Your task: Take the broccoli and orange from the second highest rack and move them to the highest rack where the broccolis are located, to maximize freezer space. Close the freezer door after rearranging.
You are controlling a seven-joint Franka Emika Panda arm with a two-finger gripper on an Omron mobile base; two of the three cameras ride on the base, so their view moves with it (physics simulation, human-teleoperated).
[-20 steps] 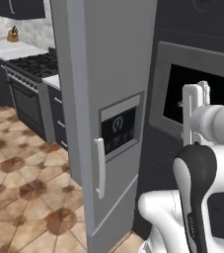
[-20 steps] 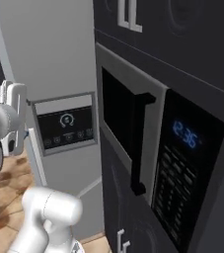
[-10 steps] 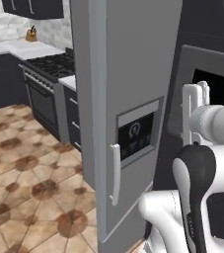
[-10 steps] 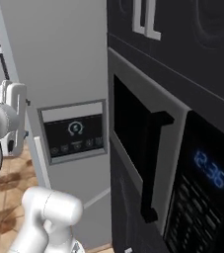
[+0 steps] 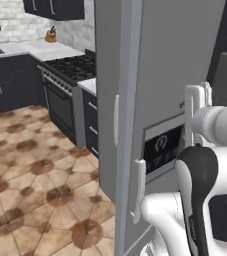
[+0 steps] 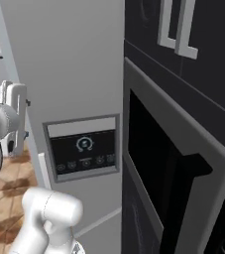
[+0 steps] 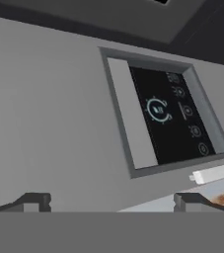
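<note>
The freezer (image 5: 175, 60) is a tall grey appliance whose front stands shut. Its freezer door (image 6: 69, 59) carries a dark control panel (image 6: 84, 149) and a slim pale bar handle (image 5: 140, 190). A second bar handle (image 5: 116, 120) sits on the panel to the left. My gripper (image 5: 197, 100) is raised in front of that door, a short way off it. In the hand view my gripper (image 7: 111, 202) is open, with the door (image 7: 44, 99) and the panel (image 7: 168, 118) ahead and nothing between its fingers. The orange and the broccolis are hidden.
A dark built-in microwave (image 6: 173, 163) stands right beside the freezer, with dark cabinets (image 6: 183, 30) above it. To the left are a black stove (image 5: 70, 70), a pale counter (image 5: 40, 50) with a knife block (image 5: 50, 35), and open tiled floor (image 5: 30, 170).
Both base views have shifted as a whole, so the base has moved. The freezer front now looks larger and nearer. The arm holds the same pose and the gripper stays open.
</note>
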